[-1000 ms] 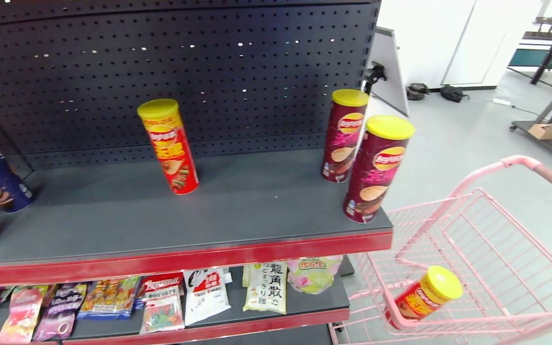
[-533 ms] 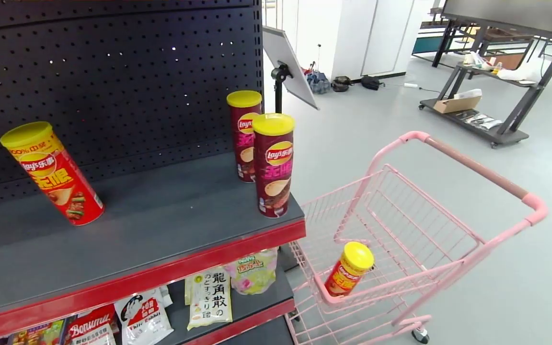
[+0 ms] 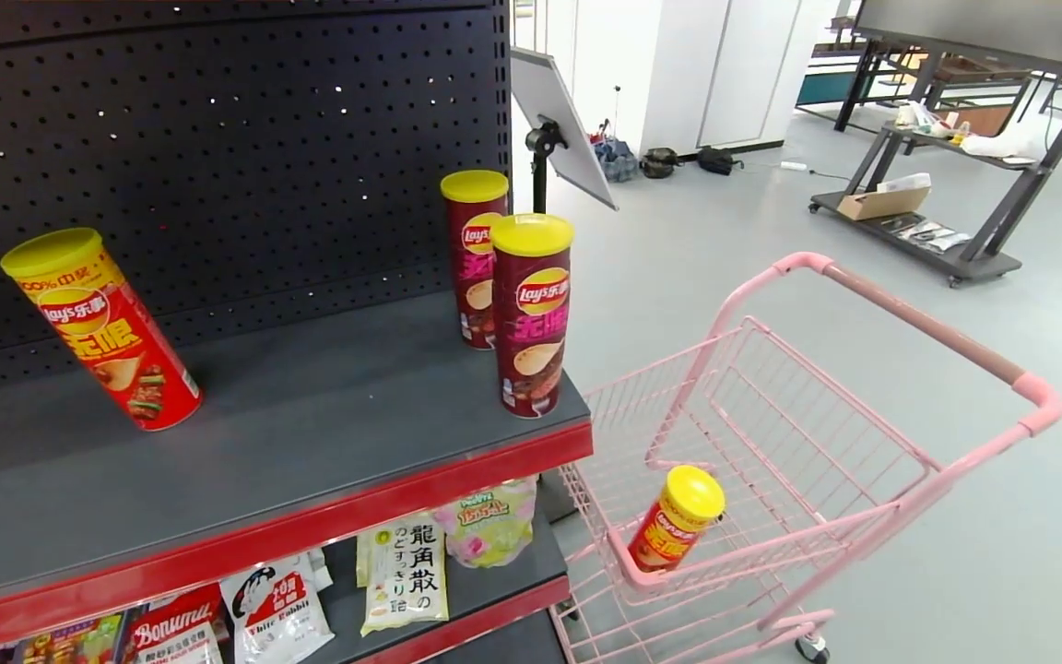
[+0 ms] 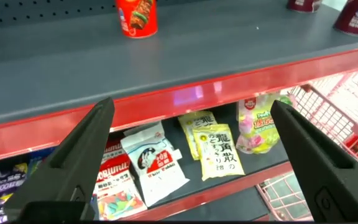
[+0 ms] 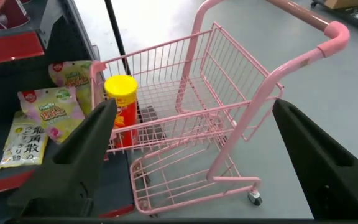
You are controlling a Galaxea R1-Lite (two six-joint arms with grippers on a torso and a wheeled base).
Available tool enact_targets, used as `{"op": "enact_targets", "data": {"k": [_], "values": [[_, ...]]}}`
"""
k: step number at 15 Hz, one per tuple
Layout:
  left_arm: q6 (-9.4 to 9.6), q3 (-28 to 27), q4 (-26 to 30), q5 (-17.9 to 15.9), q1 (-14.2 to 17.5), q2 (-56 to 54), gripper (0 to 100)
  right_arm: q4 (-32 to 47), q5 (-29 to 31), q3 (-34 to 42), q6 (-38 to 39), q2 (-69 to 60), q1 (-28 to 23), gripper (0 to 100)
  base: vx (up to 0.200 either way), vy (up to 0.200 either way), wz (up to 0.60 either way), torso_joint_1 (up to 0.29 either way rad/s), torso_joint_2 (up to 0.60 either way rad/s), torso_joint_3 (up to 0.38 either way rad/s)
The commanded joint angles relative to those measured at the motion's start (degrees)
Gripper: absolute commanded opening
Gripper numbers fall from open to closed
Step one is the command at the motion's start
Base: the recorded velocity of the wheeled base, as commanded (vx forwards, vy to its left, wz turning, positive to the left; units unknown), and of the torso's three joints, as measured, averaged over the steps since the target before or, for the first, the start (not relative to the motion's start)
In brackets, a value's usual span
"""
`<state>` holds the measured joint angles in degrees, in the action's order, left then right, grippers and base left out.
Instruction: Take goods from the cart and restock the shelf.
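Leaning red can (image 3: 676, 530) in pink cart (image 3: 911, 318)

I see the dark shelf (image 3: 310, 433) running from nine o'clock toward the middle. A red can (image 3: 102, 332) stands on it at nine. Near its end, at twelve, a front maroon can (image 3: 531, 314) stands at the edge, just ahead of a back maroon can (image 3: 474, 258). The pink cart (image 3: 863, 304) sits at four o'clock, with a yellow-lidded can (image 3: 677, 530) leaning in its corner at five. Snack bags (image 3: 402, 576) lie on the lower shelf (image 3: 531, 572) at seven.
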<state>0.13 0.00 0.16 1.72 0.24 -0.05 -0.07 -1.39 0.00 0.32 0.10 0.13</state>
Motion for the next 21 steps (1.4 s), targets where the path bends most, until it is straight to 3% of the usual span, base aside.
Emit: {"op": "enact_targets", "data": {"k": [1,14,21], "values": [[-0.05,0.0,0.02,0.04,0.02,0.05,100,-0.01,-0.02,0.0,-0.05,-0.01,0.04,100,0.0,0.0,0.0,-0.119,0.33,0.198],[-0.05,0.0,0.02,0.04,0.02,0.05,100,-0.01,0.16,0.0,0.12,-0.01,0.04,100,0.0,0.0,0.0,-0.14,0.37,0.225],[-0.05,0.0,0.02,0.04,0.02,0.05,100,-0.01,0.07,0.0,-0.05,-0.01,0.04,100,0.0,0.0,0.0,-0.174,0.53,0.355]]}}
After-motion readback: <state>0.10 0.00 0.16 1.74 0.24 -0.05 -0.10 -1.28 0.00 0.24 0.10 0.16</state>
